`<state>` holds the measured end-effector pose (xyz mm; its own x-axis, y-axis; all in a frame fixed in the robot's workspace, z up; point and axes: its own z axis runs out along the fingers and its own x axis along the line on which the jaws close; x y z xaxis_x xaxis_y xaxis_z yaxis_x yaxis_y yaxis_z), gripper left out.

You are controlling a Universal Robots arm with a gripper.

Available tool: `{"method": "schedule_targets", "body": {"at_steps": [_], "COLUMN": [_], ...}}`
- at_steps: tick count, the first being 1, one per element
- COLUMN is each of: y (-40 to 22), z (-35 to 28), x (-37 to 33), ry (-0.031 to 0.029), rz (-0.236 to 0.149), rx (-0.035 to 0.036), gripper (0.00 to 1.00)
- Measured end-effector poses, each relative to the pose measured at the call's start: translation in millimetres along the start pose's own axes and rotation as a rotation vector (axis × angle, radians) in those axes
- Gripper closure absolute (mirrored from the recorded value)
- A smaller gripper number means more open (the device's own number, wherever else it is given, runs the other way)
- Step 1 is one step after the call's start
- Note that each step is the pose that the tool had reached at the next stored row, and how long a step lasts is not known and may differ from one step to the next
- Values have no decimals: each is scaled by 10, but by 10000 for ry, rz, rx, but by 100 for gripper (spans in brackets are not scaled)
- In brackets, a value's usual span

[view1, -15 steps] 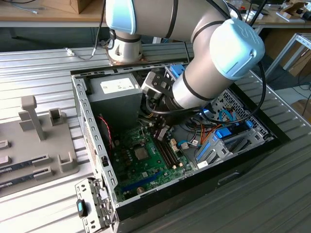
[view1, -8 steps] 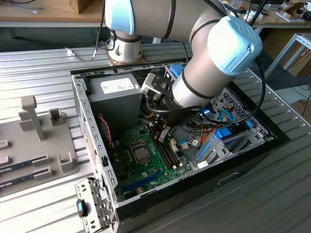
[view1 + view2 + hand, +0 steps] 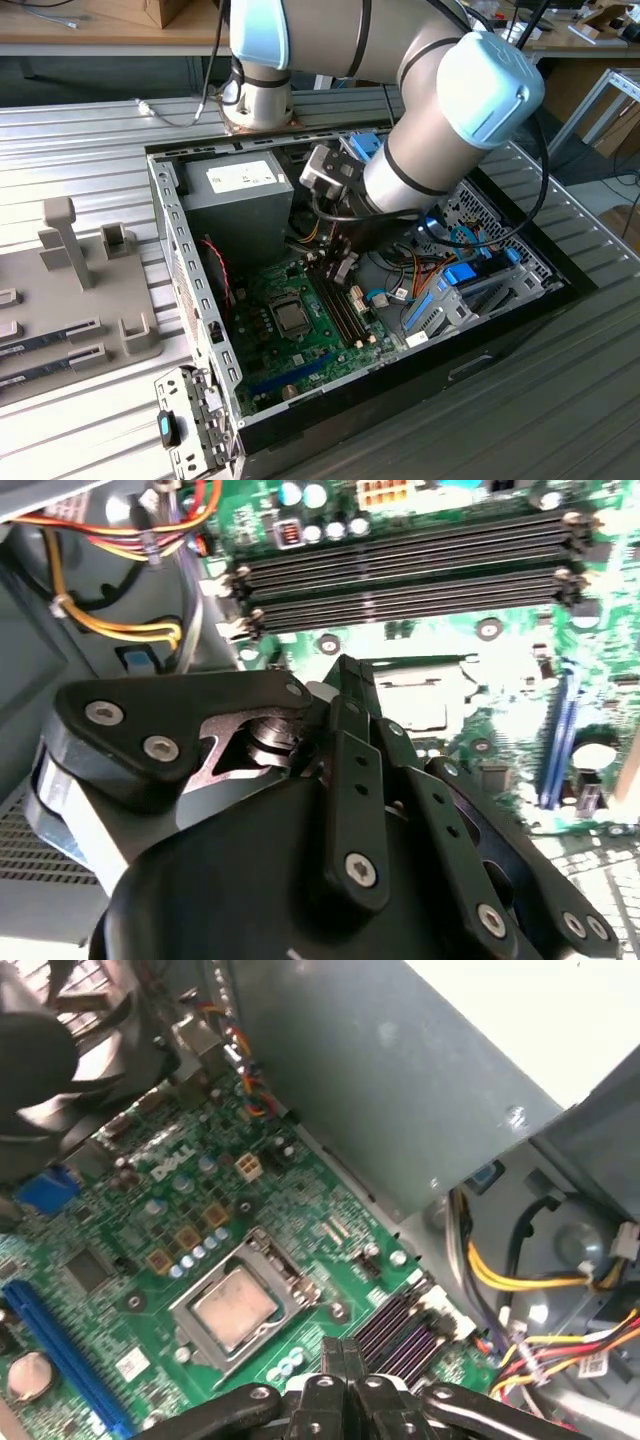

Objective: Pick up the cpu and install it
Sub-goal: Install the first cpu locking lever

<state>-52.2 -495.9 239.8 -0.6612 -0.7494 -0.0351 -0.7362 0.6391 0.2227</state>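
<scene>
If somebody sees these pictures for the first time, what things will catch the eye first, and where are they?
First comes the big grey robot arm reaching down into the open computer case in the exterior view. Next is the green motherboard, where the silver cpu already lies inside its metal socket frame. The black claw hangs shut above the board, beside the socket and holding nothing.

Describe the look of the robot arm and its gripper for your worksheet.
The silver-grey tubular robot arm has rounded pale-blue joint caps and a black cable running alongside. The matte-black metal gripper has flat linkage bars fastened with silver screws, seen in both wrist views.
</scene>
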Motion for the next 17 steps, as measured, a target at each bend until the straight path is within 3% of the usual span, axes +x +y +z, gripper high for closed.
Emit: {"method": "schedule_targets", "body": {"at_steps": [5, 12, 17], "y": [144, 276, 299], "z": [39, 67, 52], "x": [-169, -88, -71], "ry": [-25, -33, -33], "rz": [-6, -7, -8], "rx": [-22, -28, -25], "gripper": [89, 89, 89]}}
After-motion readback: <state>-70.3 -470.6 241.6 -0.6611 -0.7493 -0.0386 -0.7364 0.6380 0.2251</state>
